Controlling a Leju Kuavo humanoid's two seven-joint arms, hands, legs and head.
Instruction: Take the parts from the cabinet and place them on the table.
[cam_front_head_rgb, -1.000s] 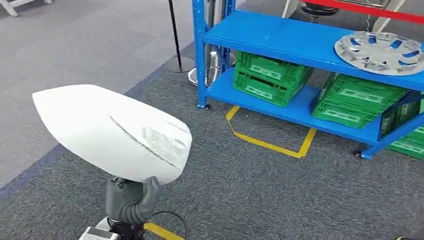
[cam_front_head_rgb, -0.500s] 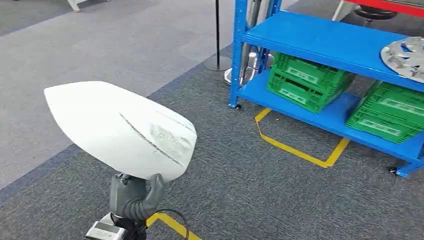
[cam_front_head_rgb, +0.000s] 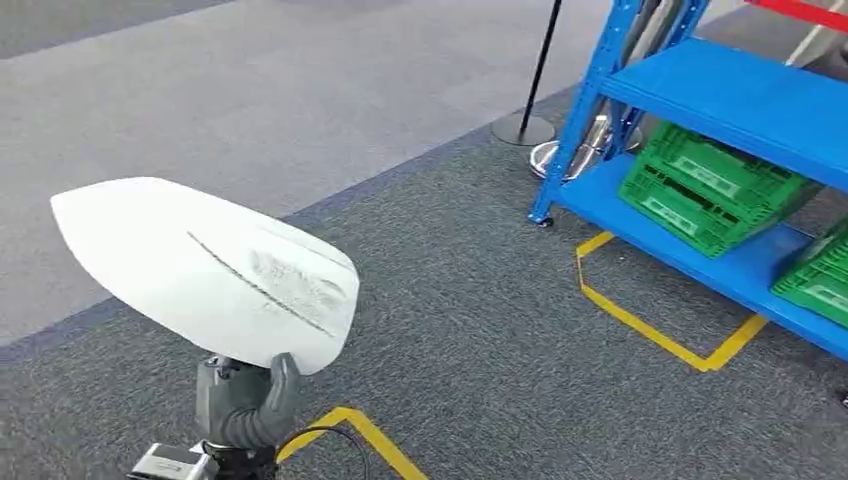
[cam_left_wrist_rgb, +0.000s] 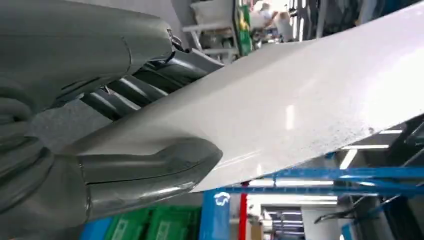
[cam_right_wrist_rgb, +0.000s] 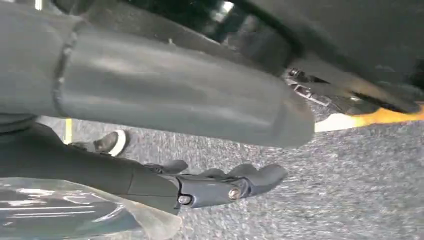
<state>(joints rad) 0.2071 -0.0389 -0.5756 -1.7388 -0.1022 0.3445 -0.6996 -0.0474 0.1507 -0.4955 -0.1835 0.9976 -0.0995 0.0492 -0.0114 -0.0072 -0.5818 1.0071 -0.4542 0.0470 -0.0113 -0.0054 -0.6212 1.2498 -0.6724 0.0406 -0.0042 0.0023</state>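
Blue cabinet stands at upper right, green crates on its lower shelf; white part held above grey carpet, well apart from cabinet; left hand grips its lower edge; right hand empty, fingers loosely extended.

Lower left of the head view: left hand under the panel, gripping its near edge from below. Upper right: shelving rack, crates sitting on its bottom shelf. Stanchion base just left of the rack's corner post. Floor tape in front of the rack, another tape corner right of the hand.
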